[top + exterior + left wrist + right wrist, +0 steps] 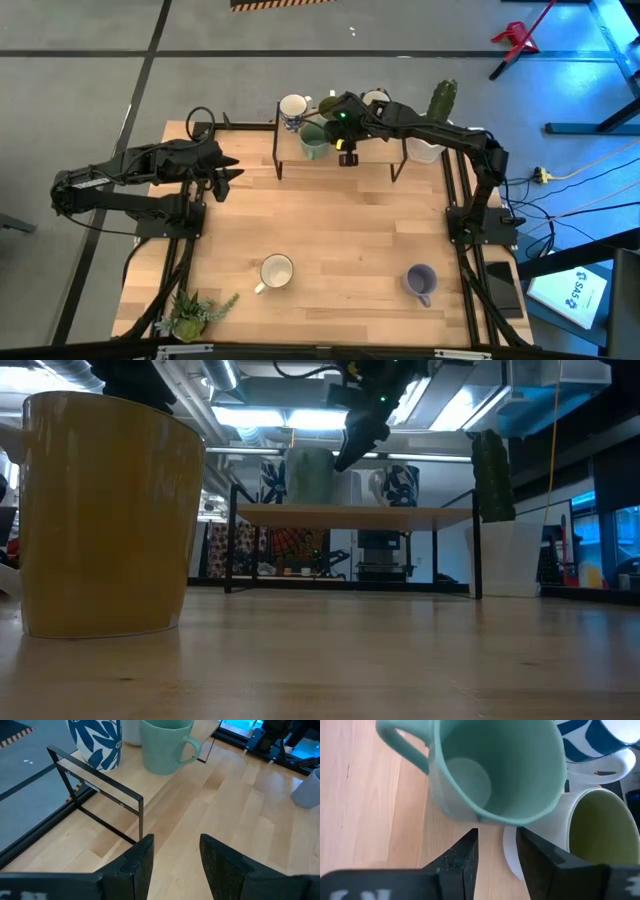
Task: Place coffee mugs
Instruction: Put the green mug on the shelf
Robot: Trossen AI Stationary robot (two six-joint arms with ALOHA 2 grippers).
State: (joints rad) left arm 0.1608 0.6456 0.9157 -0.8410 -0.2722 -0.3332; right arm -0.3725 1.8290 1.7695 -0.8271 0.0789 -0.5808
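I see teal mug (313, 141) on small shelf (340, 152) at far side of bench (340, 240), next to blue-and-white mug (294, 108). Olive mug (600, 827) sits just behind teal one. My right jaws (347, 157) hang over shelf beside teal mug, released, holding nothing. Yellow mug (275, 272) and lavender mug (421, 282) stand on near bench, well apart. Left jaws (228, 172) wait at left, released.

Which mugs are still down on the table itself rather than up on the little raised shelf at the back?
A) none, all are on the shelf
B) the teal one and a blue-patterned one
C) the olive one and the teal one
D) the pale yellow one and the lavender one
D: in the high view the pale yellow mug and the lavender mug stand on the table's near part, far from the shelf.
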